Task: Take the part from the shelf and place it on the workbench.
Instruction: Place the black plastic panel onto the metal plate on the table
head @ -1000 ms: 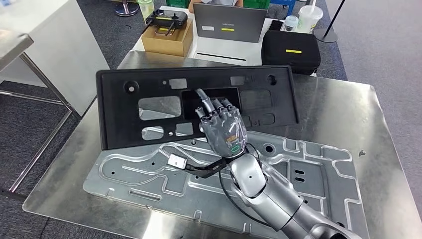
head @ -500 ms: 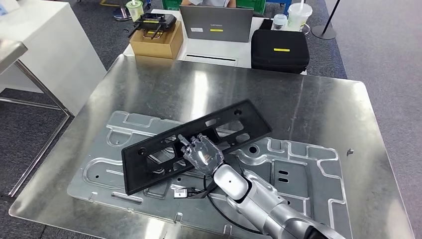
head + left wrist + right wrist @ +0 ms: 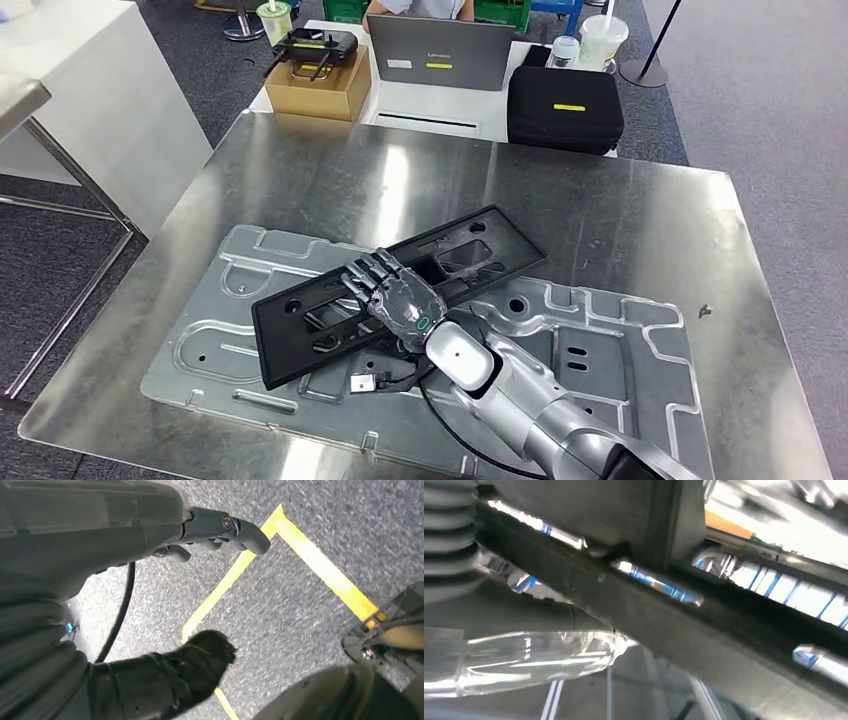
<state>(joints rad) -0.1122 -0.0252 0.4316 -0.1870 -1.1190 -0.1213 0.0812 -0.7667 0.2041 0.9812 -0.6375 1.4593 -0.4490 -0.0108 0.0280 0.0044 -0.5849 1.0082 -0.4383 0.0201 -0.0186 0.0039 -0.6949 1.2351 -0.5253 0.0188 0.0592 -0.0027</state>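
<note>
The black part (image 3: pixel 400 290) was standing up a moment ago; now it lies flat across the big metal plate (image 3: pixel 600 350) on the shiny workbench (image 3: pixel 620 210). So the job looks almost done. The right hand (image 3: pixel 395 295) still rests on the part, fingers spread open; it no longer grips. All around, the workbench has lots of room. The left hand (image 3: pixel 150 680) hangs over the floor, holding nothing.

Steel workbench (image 3: pixel 640 220) carries stamped metal panel (image 3: pixel 600 350); black part (image 3: pixel 300 325) lies on panel.
</note>
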